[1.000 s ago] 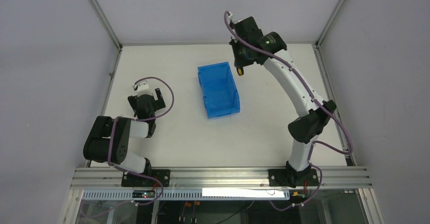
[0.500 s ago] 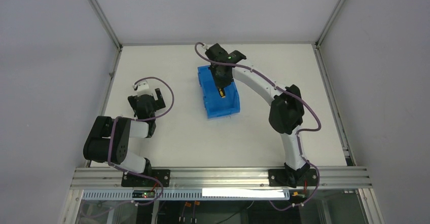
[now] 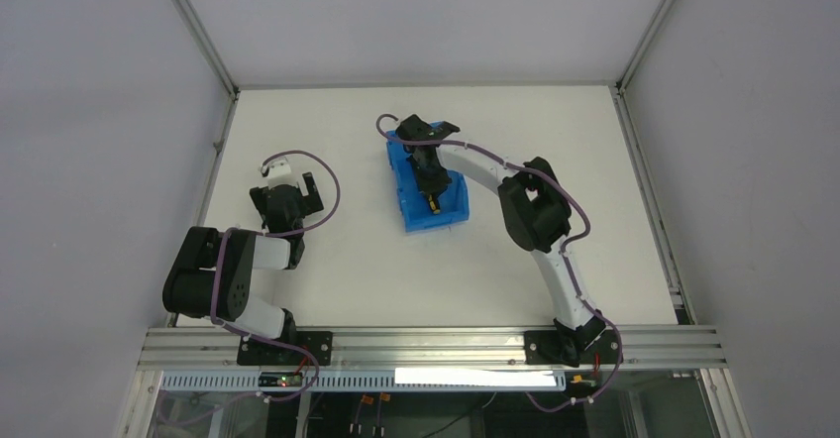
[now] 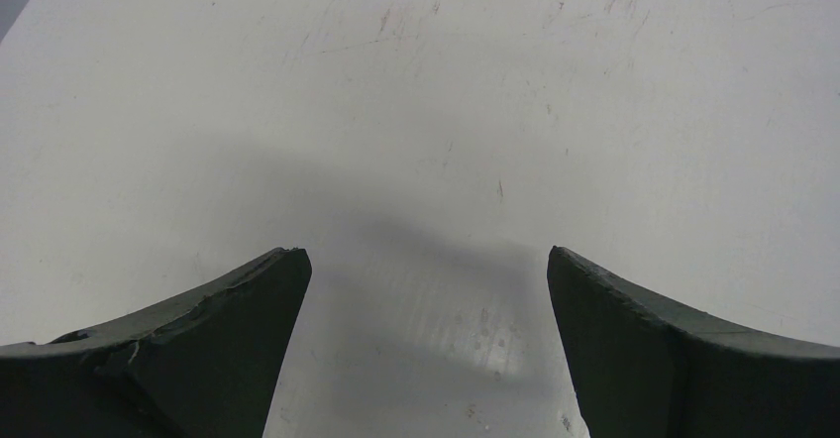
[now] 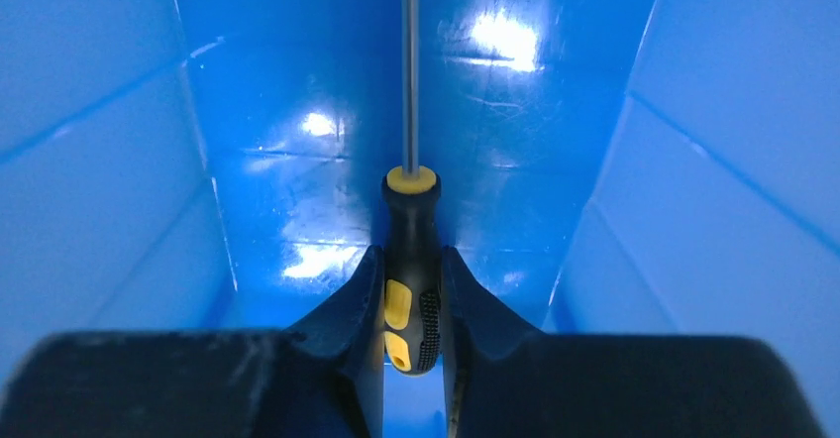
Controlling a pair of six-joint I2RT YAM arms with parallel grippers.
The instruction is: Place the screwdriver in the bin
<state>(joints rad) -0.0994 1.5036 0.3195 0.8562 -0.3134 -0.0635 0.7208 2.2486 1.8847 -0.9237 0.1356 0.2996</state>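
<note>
- The right claw [image 5: 411,260] is down inside the bin [image 5: 693,161], between its two long walls. It is closed tight on the black and yellow handle of the screwdriver [image 5: 410,210], with a finger pressing each side of the handle.
- So the screwdriver is already within the bin's walls. Its thin shaft runs straight ahead of the claw along the bin's length.
- From the top view the shaft seems to point toward the bin's end farther from the arm bases.
- The wrist view does not show whether the tip or handle touches the bin floor.
- The left claw [image 4: 426,255] is well off to the left of the bin. Its fingers are spread wide and hold nothing, with only bare worktop [image 4: 495,81] beneath them.
- The carry looks finished, and the step in hand is the release.
- The next move calls for the right claw to open enough to free the handle, so the screwdriver settles on the bin floor.
- After that, the claw should rise straight up out of the bin. It needs to stay centred between the walls so it neither snags the handle nor nudges the bin.
- One thing to watch is that the round handle may roll along the smooth floor once let go.
</note>
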